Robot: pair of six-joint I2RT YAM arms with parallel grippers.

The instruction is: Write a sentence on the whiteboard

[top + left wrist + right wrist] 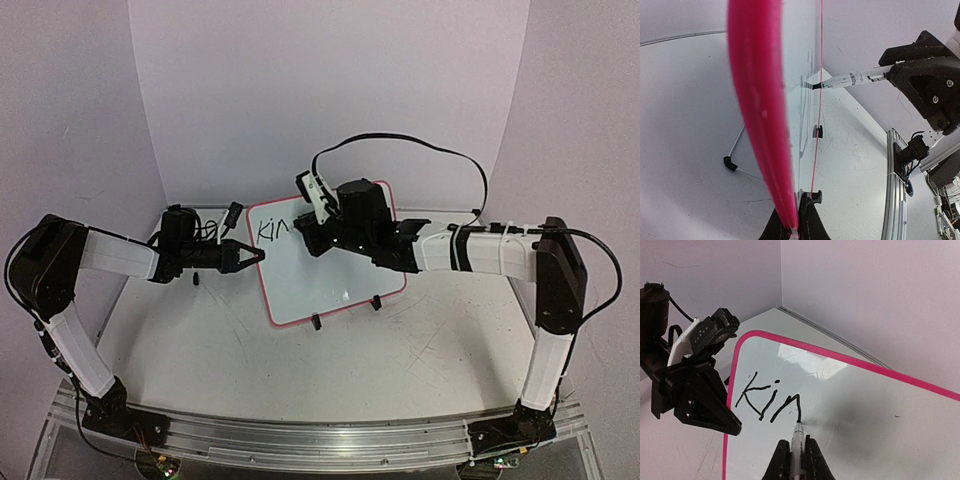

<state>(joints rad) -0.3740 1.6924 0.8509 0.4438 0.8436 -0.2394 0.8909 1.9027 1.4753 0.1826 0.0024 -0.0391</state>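
Pinching marker (797, 436) in right tool (796, 454), tip at "Kin" (767, 399) on whiteboard (875, 410) upper-left; clamping its left edge in left tool (792, 224).

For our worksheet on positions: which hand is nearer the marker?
Right. The right hand holds the marker, tip on the board; the left hand clamps its rim, clear of it.
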